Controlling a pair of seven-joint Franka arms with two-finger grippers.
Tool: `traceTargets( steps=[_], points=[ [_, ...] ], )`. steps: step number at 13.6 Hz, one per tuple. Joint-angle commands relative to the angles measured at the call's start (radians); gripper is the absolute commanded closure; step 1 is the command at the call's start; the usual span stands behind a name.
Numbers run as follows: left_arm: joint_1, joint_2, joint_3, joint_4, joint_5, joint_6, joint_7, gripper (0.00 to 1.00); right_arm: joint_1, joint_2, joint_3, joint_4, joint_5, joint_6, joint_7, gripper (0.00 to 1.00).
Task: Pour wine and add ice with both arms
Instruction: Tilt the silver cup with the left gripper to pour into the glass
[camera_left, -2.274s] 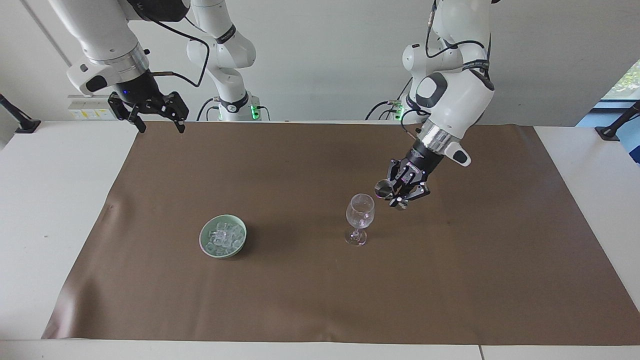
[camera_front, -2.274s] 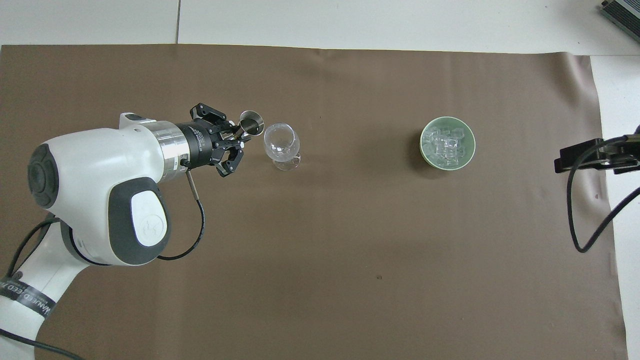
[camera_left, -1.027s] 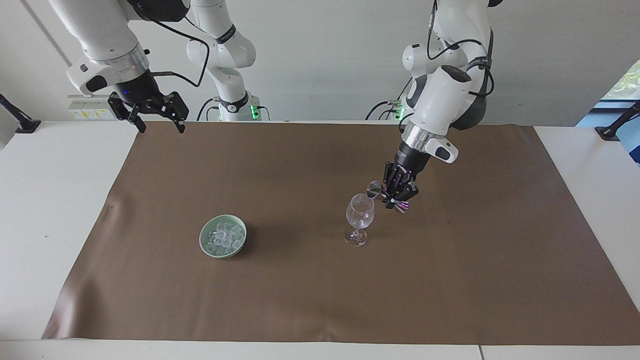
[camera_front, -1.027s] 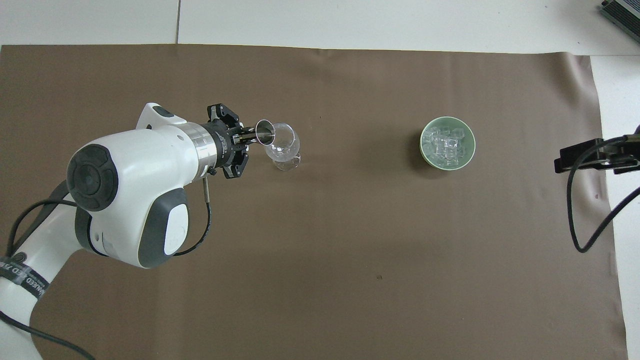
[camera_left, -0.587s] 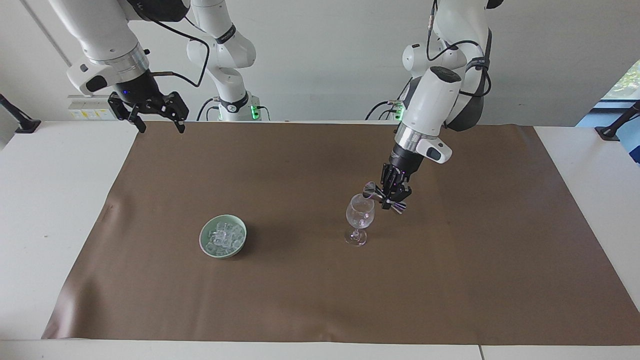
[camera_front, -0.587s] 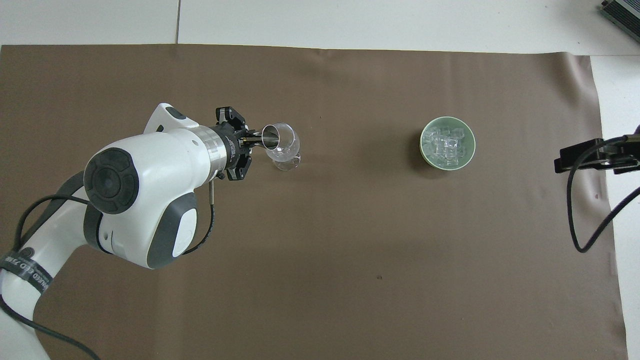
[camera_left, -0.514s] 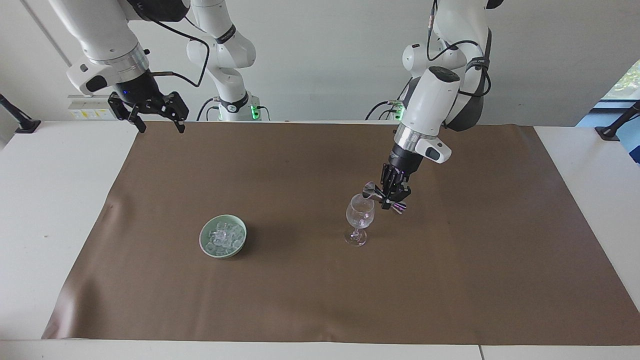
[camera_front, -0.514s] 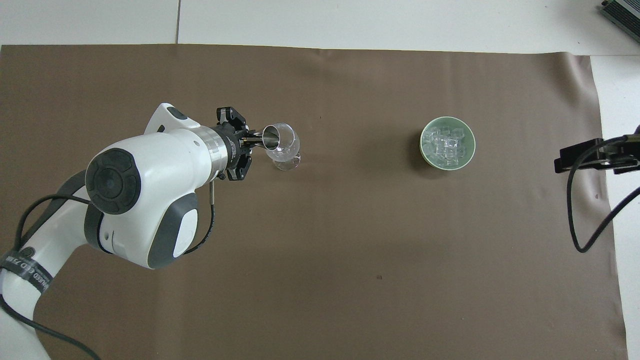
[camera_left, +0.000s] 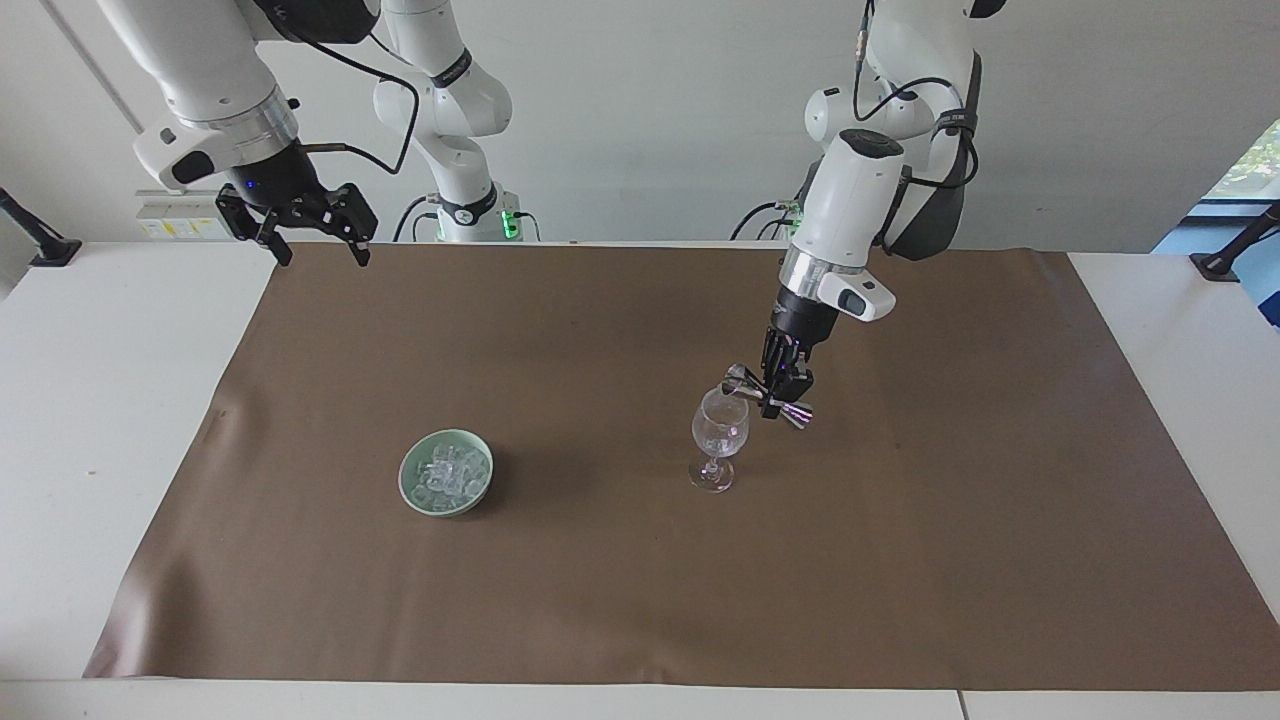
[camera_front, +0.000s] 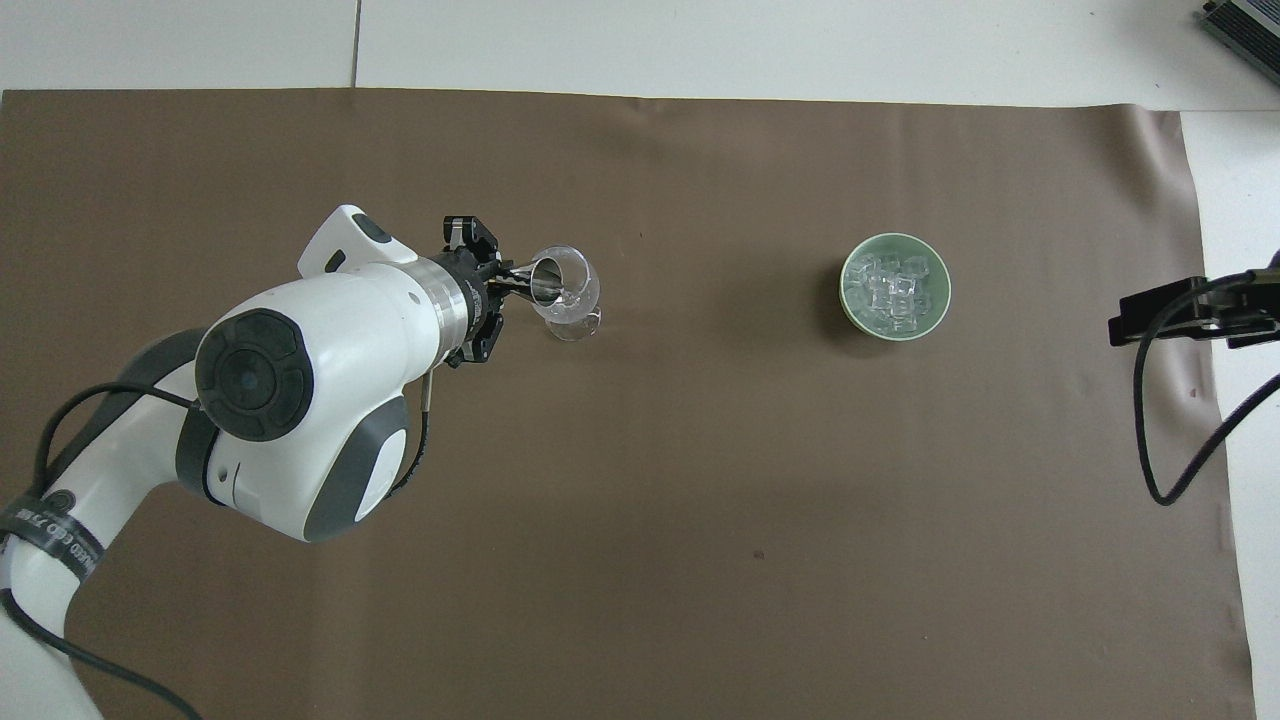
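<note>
My left gripper (camera_left: 778, 396) is shut on the small silver metal jigger (camera_left: 745, 381) that carries the wine; no liquid shows. The jigger lies tipped on its side, its mouth over the rim of the clear stemmed glass (camera_left: 720, 436), which stands upright on the mat. From overhead the jigger (camera_front: 541, 280) overlaps the glass bowl (camera_front: 572, 296), with the left gripper (camera_front: 498, 284) just beside it. The ice (camera_left: 446, 471) fills a pale green bowl (camera_left: 403, 478) toward the right arm's end. My right gripper (camera_left: 323, 258) waits open in the air over the mat's corner by its base.
A brown mat (camera_left: 640, 600) covers most of the white table (camera_left: 90, 420). In the overhead view the green bowl (camera_front: 846, 292) holds the ice (camera_front: 893, 290), and the right gripper (camera_front: 1150, 318) with its black cable shows at the edge.
The left arm's wrist has rolled, tipping the jigger from nearly upright beside the glass to lying over its rim. The right arm has not moved.
</note>
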Motion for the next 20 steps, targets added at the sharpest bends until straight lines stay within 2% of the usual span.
traceTargets(
  steps=[1, 9, 15, 20],
  points=[
    [-0.011, 0.015, 0.003, 0.021, 0.034, 0.007, -0.022, 1.0, -0.009, -0.016, 0.004, -0.02, 0.009, 0.004, -0.005, 0.0],
    [-0.011, 0.025, 0.003, 0.038, 0.115, 0.004, -0.034, 1.0, -0.009, -0.016, 0.004, -0.02, 0.009, 0.004, -0.005, 0.0],
    [-0.011, 0.047, -0.004, 0.054, 0.23, 0.002, -0.096, 1.0, -0.009, -0.016, 0.004, -0.02, 0.009, 0.004, -0.005, 0.0],
    [-0.011, 0.048, -0.009, 0.057, 0.255, -0.009, -0.097, 1.0, -0.009, -0.016, 0.002, -0.02, 0.009, 0.004, -0.005, 0.0]
  ],
)
